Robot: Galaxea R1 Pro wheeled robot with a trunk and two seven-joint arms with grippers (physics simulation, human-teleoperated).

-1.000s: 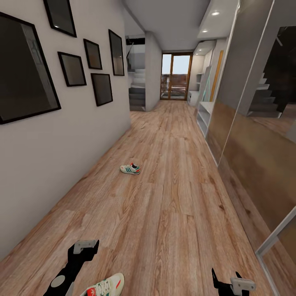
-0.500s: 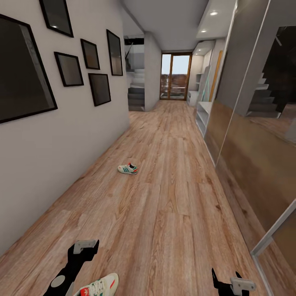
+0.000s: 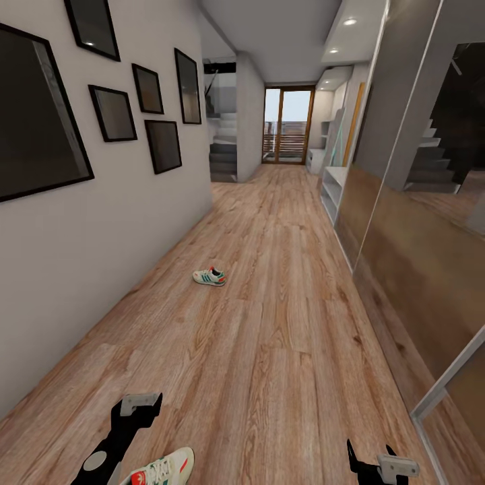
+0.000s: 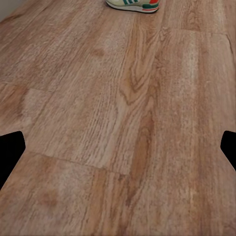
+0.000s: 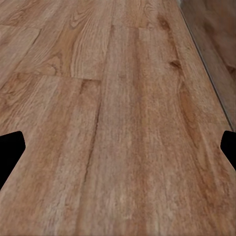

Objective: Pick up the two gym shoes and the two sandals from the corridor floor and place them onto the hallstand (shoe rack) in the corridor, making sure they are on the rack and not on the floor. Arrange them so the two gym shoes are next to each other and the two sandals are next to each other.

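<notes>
One gym shoe [image 3: 209, 276] lies on its sole on the corridor floor [image 3: 283, 316], in the middle distance and left of the corridor's centre, nearer the left wall than the right. The left wrist view catches the same shoe [image 4: 133, 5] at the far edge of the planks, cut off by the frame. The second gym shoe [image 3: 162, 469] lies on the floor at the very near edge of the head view, close by the left arm, its red tongue label facing the camera; part of it runs out of frame.

Far down the right side of the corridor stands a pale white shelf unit [image 3: 333, 190] with open tiers, against the right wall; whether this is the hallstand cannot be told at this distance, and what its tiers hold, if anything, is too small to make out. A second pale unit [image 3: 315, 160] stands farther on, near the glazed door [image 3: 289, 124].

The left gripper [image 3: 140, 403] hangs over bare floor at the near left, its jaws parted and holding nothing. The right gripper [image 3: 372, 461] sits at the near right, partly cut by the frame; its jaws also stand apart and empty. Both wrist views show dark fingertips at the frame's sides with only planks between them.

Dark framed pictures [image 3: 118, 112] hang on the left wall, and mirrored wardrobe panels [image 3: 417, 222] line the right.
</notes>
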